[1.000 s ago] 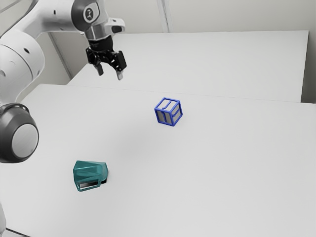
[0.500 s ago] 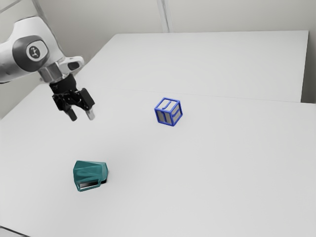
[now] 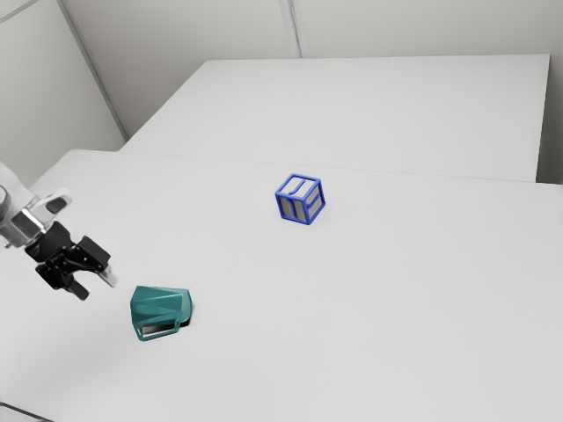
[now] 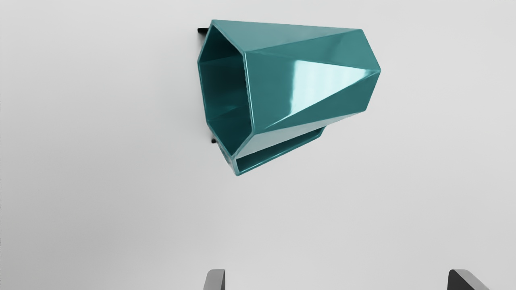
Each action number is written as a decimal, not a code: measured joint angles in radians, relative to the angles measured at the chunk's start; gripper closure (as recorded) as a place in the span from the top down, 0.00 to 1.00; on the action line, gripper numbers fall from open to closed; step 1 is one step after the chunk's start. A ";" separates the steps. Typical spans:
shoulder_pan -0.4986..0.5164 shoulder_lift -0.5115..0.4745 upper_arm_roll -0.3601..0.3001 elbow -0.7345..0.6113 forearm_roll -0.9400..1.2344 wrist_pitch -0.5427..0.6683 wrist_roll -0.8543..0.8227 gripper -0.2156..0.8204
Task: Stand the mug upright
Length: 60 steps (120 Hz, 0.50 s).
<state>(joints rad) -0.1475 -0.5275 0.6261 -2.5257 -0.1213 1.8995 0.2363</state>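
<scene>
My gripper (image 3: 95,287) hangs above the table at the exterior view's left, a short way from the mug's open end. In the wrist view the gripper (image 4: 336,280) stands open, its two fingertips wide apart with nothing between them. The teal faceted mug (image 3: 160,306) lies on its side on the table, its mouth toward the exterior view's left. In the wrist view the mug (image 4: 310,76) shows its dark hollow inside and its handle along one side; the fingers do not touch it.
A blue-edged cube with pale faces (image 3: 300,200) sits on the white table (image 3: 369,308), farther back and toward the exterior view's right from the mug. A second white surface (image 3: 369,114) extends behind the table.
My arm has swung down and toward the exterior view's left, bringing the gripper from the upper left to near the mug. The mug and cube have not moved.
</scene>
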 joint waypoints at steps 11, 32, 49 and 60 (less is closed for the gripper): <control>-0.023 0.008 0.044 -0.023 0.013 0.054 0.010 0.79; -0.078 0.034 0.114 -0.044 0.012 0.159 0.038 0.79; -0.112 0.058 0.164 -0.062 -0.036 0.233 0.070 0.79; -0.117 0.075 0.168 -0.075 -0.091 0.270 0.093 0.79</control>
<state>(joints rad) -0.2641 -0.4527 0.7943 -2.6009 -0.2120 2.1695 0.3294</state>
